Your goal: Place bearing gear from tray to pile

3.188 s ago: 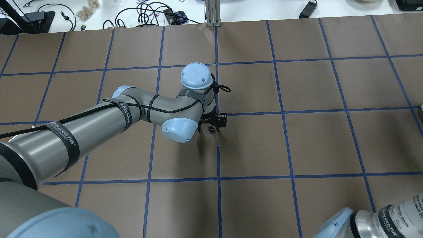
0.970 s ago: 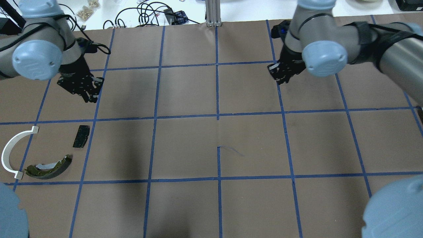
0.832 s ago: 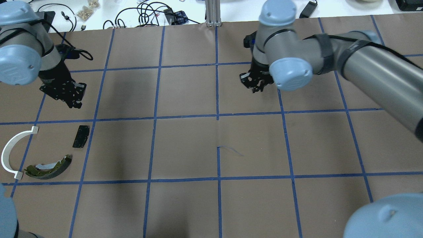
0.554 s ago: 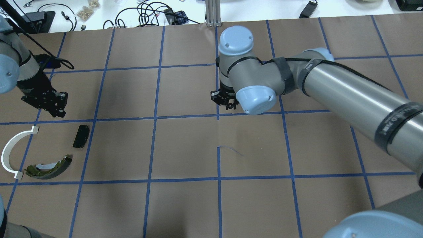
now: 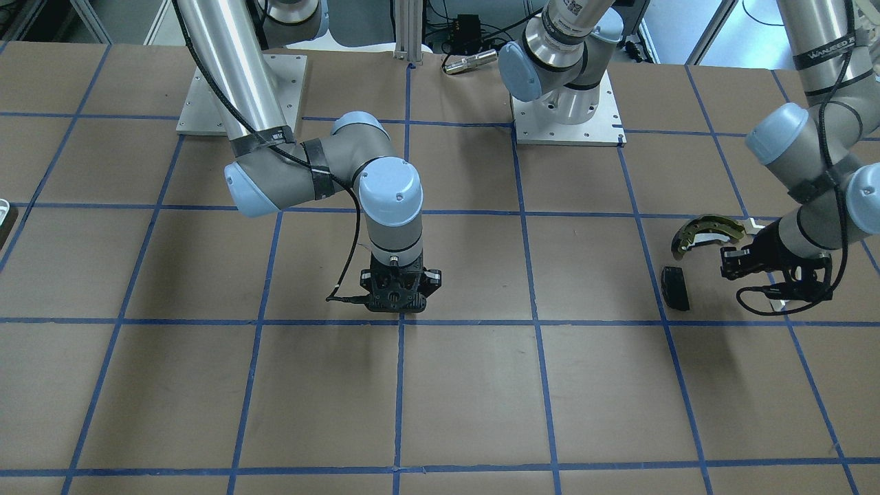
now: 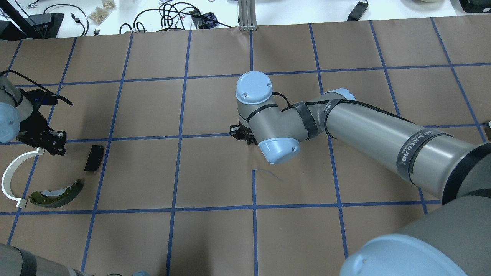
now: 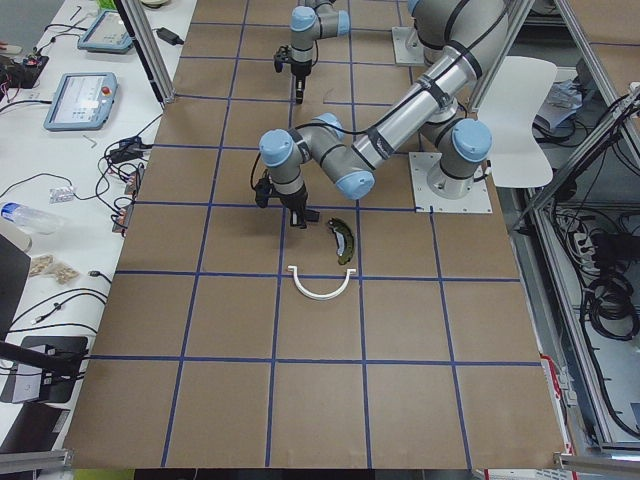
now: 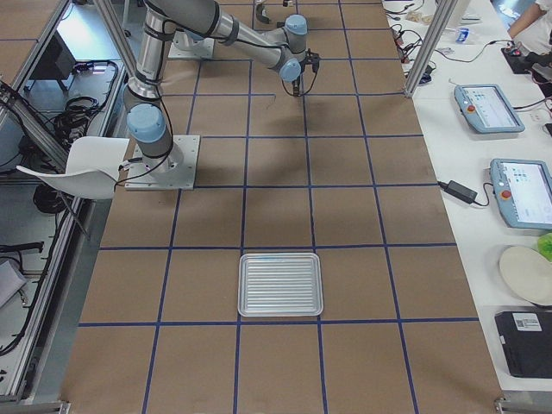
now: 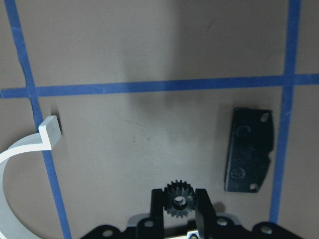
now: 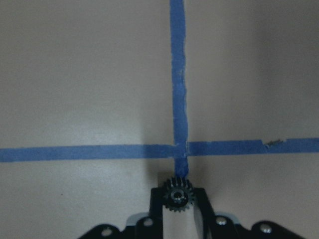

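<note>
My left gripper (image 9: 179, 197) is shut on a small black bearing gear (image 9: 179, 200). It hangs just above the pile (image 6: 53, 143), between the white arc strip (image 6: 14, 174) and the black pad (image 6: 94, 158), with the olive brake shoe (image 6: 57, 193) nearer the robot. My right gripper (image 10: 178, 198) is shut on a second small gear (image 10: 178, 195), low over a tape crossing at the table's centre (image 5: 397, 302). The tray (image 8: 280, 256), a ribbed silver one, shows in the exterior right view, far from both grippers.
The table is brown paper with a blue tape grid (image 6: 253, 134). Cables and small items lie on the white bench (image 6: 172, 15) beyond the far edge. Both arm bases stand on metal plates (image 5: 567, 127) at the robot's side.
The left gripper has moved from the middle of the table out to the left, up over the pile. The right arm has swung in from the far right to the table's centre.
</note>
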Action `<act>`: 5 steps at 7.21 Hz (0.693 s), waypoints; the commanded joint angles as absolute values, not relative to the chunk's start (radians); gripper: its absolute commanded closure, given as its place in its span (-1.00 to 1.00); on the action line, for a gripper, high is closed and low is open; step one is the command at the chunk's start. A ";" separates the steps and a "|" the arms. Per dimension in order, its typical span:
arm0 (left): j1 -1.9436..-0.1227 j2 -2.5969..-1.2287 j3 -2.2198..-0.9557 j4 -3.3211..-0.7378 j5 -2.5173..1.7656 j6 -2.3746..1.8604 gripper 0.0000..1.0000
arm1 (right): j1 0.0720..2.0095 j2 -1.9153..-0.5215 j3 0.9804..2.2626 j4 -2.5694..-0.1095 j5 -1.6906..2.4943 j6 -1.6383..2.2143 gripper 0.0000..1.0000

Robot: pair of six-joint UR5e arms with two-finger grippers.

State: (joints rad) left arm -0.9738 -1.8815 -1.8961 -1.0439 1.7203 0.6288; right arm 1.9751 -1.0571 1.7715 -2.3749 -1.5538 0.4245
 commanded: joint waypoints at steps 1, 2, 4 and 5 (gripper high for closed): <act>-0.968 -1.894 -1.940 -1.006 1.717 0.634 1.00 | 1.964 -1.069 1.726 -2.364 -1.548 0.362 -0.64; -0.968 -1.907 -1.939 -1.006 1.715 0.630 1.00 | 1.960 -1.090 1.683 -2.320 -1.545 0.359 -0.71; -0.968 -1.931 -1.937 -1.003 1.706 0.627 0.94 | 1.902 -1.165 1.556 -2.082 -1.551 0.293 -0.70; -0.968 -1.945 -1.931 -0.996 1.706 0.620 0.72 | 1.878 -1.249 1.514 -1.907 -1.558 0.260 -0.70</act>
